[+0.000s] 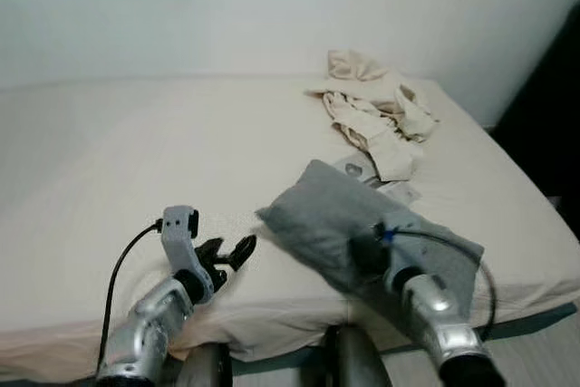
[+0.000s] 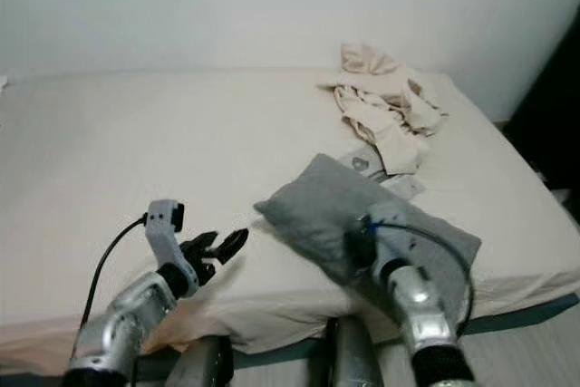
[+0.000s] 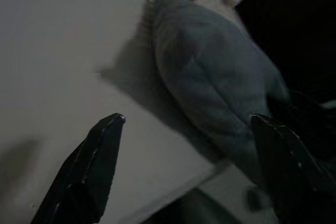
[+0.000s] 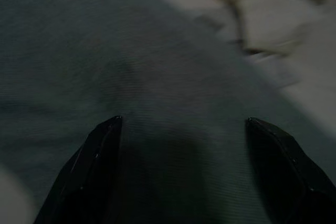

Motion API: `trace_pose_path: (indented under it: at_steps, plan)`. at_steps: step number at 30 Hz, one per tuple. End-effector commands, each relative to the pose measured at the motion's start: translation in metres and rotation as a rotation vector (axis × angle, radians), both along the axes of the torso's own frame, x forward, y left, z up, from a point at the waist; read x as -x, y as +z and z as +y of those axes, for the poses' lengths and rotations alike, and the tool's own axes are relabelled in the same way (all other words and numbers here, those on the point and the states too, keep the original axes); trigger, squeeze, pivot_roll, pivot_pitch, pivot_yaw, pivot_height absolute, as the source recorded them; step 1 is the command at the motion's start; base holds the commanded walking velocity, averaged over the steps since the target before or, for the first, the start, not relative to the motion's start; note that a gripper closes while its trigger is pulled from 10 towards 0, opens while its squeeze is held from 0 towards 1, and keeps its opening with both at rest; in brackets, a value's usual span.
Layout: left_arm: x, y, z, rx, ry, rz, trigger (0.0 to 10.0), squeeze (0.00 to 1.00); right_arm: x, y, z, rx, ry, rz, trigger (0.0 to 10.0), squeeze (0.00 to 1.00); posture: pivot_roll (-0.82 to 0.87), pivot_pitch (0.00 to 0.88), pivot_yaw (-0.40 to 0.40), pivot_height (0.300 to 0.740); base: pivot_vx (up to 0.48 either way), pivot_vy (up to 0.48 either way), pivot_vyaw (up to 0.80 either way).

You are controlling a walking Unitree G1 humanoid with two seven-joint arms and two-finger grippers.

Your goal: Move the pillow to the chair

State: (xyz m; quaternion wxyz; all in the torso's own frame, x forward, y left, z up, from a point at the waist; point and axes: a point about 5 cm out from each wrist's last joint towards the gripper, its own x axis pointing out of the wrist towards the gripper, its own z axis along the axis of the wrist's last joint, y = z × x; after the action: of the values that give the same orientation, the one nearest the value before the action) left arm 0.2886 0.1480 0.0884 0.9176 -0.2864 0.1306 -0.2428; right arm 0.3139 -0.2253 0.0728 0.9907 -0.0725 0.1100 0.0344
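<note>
In the left eye view, a grey pillow lies on a bed near its front edge, towards the robot's right, with one corner pointing left. Beyond it, at the far right of the bed against the pale wall, sits a heap of crumpled cream cloth, and small flat packets lie between the heap and the pillow; any print on them is too small to read. The left end effector hovers over the bed's front edge just left of the pillow's corner, fingers spread. The right end effector is on top of the pillow, its fingertips hidden behind the wrist. The right eye view shows the same layout. In the left wrist view, the two black fingers stand wide apart, with the pillow ahead between them and not touched. In the right wrist view, the fingers are likewise wide apart, pressed close against the pillow's grey ribbed fabric, with blurred cloth beyond. No writing can be read anywhere.
</note>
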Motion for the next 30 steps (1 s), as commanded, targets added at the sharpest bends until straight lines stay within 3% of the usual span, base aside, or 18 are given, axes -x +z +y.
trace_pose_path:
  at_steps: [1,2,7,10,11,17,22,23,30]
  plan:
    - [0.0,-0.003,-0.001,0.096,-0.022,0.062,10.0,0.0,0.002,0.003,-0.018,-0.013,-0.072,-0.004,10.0,0.0,0.02,0.137,-0.021,0.593,0.0,0.0,0.0]
    - [-0.001,-0.005,-0.001,0.104,-0.026,0.074,10.0,0.0,0.001,0.005,-0.023,-0.01,-0.086,-0.009,10.0,0.0,0.02,0.137,-0.021,0.593,0.0,0.0,0.0]
    - [-0.008,-0.026,-0.004,-0.097,0.047,0.096,10.0,0.0,0.001,0.016,-0.045,0.003,-0.148,-0.038,10.0,0.0,0.02,0.151,-0.013,0.593,0.0,0.0,0.0]
    - [-0.01,-0.029,-0.012,-0.111,0.044,0.114,10.0,0.0,0.003,0.019,-0.054,0.003,-0.168,-0.043,10.0,0.0,0.02,0.153,-0.013,0.593,0.0,0.0,0.0]
    - [-0.011,-0.031,-0.023,-0.096,0.02,0.128,10.0,0.0,0.005,0.018,-0.056,0.002,-0.165,-0.039,10.0,0.0,0.02,0.156,-0.014,0.593,0.0,0.0,0.0]
    - [-0.018,-0.033,-0.04,-0.07,0.03,0.146,10.0,0.0,0.006,0.015,-0.052,-0.007,-0.151,-0.036,10.0,0.0,0.01,0.159,-0.011,0.593,0.0,0.0,0.0]
    - [-0.025,-0.029,-0.053,0.016,0.072,0.136,10.0,0.0,0.007,0.016,-0.052,-0.031,-0.151,-0.052,10.0,0.0,0.01,0.164,-0.004,0.593,0.0,0.0,0.0]
    - [-0.03,-0.025,-0.064,0.08,0.072,0.126,10.0,0.0,0.008,0.018,-0.053,-0.043,-0.147,-0.061,10.0,0.0,0.0,0.177,0.002,0.593,0.0,0.0,0.0]
    - [-0.043,-0.013,-0.076,0.174,0.11,0.112,10.0,0.0,0.011,0.017,-0.048,-0.046,-0.129,-0.061,10.0,0.0,-0.02,0.211,0.015,0.593,0.0,0.0,0.0]
